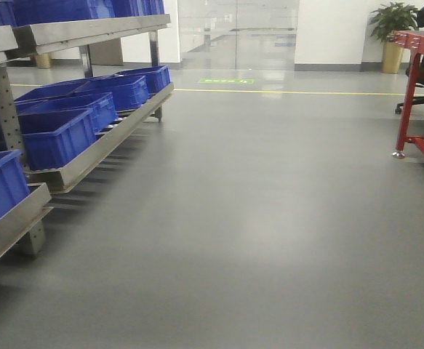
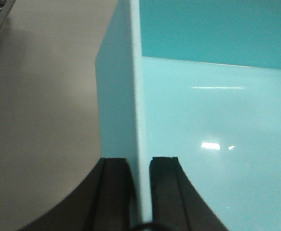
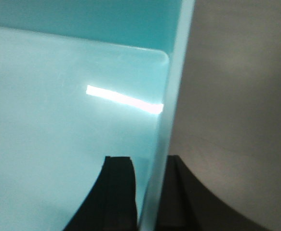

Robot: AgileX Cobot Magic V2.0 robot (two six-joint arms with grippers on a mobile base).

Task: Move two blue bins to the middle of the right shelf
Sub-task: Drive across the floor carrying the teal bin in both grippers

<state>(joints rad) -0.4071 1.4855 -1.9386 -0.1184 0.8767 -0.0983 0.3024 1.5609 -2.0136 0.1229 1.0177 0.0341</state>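
Grip is two-sided: left gripper (image 2: 139, 164) and right gripper (image 3: 149, 166) each pinch an opposite wall of the pale blue bin (image 2: 212, 115), which spans between them.

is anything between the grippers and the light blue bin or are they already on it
Nothing visible stands between them. The left gripper has a finger on each side of a wall of the light blue bin, and the right gripper straddles a wall the same way. Both look clamped on.
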